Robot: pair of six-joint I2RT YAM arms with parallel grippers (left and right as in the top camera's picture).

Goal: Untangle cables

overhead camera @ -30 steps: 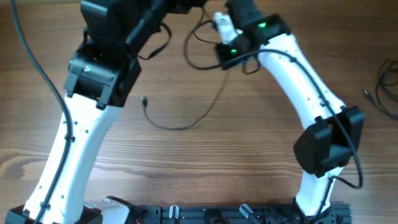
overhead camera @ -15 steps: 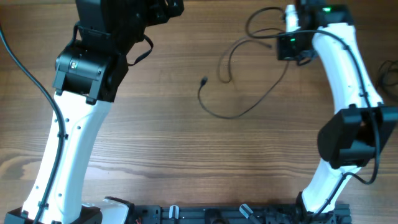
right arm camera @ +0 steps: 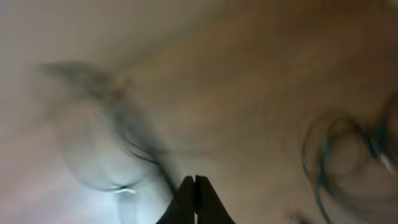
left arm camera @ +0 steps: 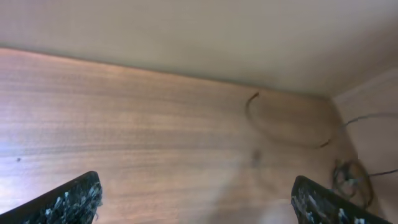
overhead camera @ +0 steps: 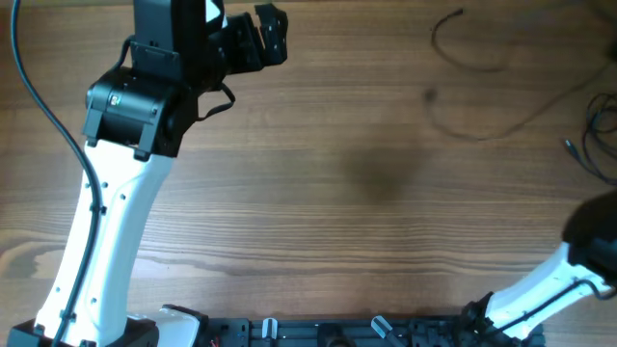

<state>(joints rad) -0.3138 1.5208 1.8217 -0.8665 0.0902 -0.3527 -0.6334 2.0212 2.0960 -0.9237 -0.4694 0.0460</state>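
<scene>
Overhead, the left gripper (overhead camera: 273,37) hovers above the far left part of the worktop (overhead camera: 337,202). Its jaws are spread wide with nothing between them. In its wrist view the fingertips (left arm camera: 71,198) sit in the two lower corners, far apart over bare wood. The loose cable (overhead camera: 436,39) is at the far right of the worktop, a thin motion-blurred loop whose long strand trails off toward the right edge. More coiled cables (overhead camera: 600,140) lie bunched against that same edge, apart from the loop. Only the lower part of the right arm (overhead camera: 578,260) shows from above. The right gripper (right arm camera: 194,190) appears only in its own wrist view, with its jaws pressed together. A smeared dark strand runs up to its tips, but I cannot tell whether it is pinched there.
</scene>
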